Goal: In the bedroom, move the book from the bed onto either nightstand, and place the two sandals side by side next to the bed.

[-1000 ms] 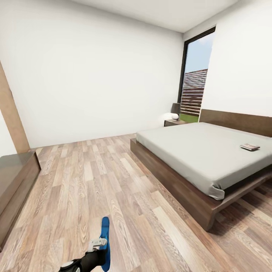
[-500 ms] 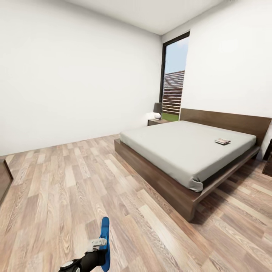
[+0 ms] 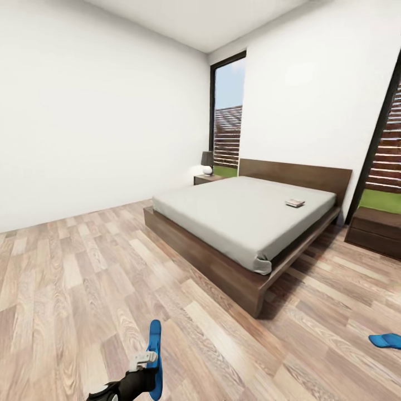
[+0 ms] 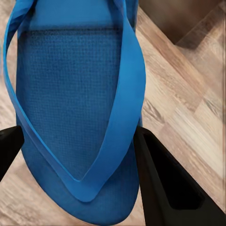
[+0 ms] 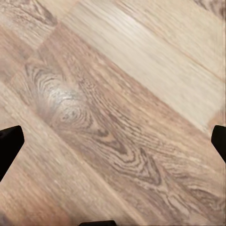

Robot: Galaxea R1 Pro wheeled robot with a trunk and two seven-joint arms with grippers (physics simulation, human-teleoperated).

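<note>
Fingers of the left gripper clamp one blue sandal, carried for pairing beside the bed; its mate lies on the floor, the book on the mattress. Right fingers seemingly spread, empty.

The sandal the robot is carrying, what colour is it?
Bright blue all over, strap included; the sandal shows best in the left wrist view.

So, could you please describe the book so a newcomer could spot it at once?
Find the large bed with the off-white mattress. The book lies flat on it, near the headboard. It is the only object on the bare mattress, small and thin.
</note>
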